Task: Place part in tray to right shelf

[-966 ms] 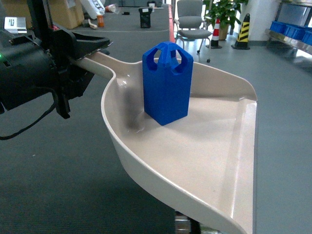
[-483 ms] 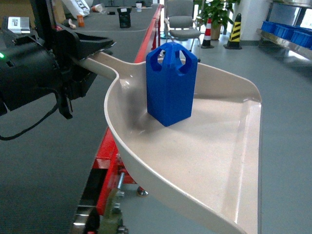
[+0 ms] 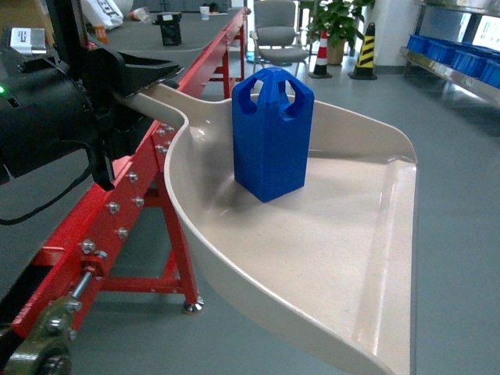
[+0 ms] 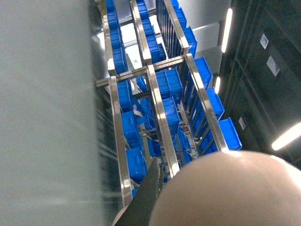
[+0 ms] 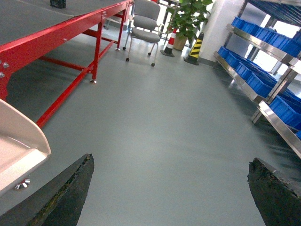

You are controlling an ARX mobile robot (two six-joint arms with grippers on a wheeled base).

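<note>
Part loaded and in transit, shelf not yet reached

Part (image 3: 272,133) stood upright in the tray (image 3: 344,258), toward the tray's handle end, its base flat on the beige floor and clear of the side walls. That much of the job looked finished: the load was aboard. Beyond the part, the tray's long handle ran into the left claw (image 3: 137,74), which was pinched on it and carried the whole scoop in the air. Below the tray lay grey floor, with a red-framed worktop (image 3: 117,207) just beside the tray on the handle side. Far from the tray, the right shelf (image 5: 263,75) with its blue crates (image 5: 256,33) lined the wall, well apart from the tray's lip. The right claw (image 5: 169,188) hung spread and empty, its two dark fingertips (image 5: 61,193) wide over bare floor, the tray's corner just beside one of them. What remained, by my judgement, was the approach to the shelf and setting the tray onto its rails.
</note>
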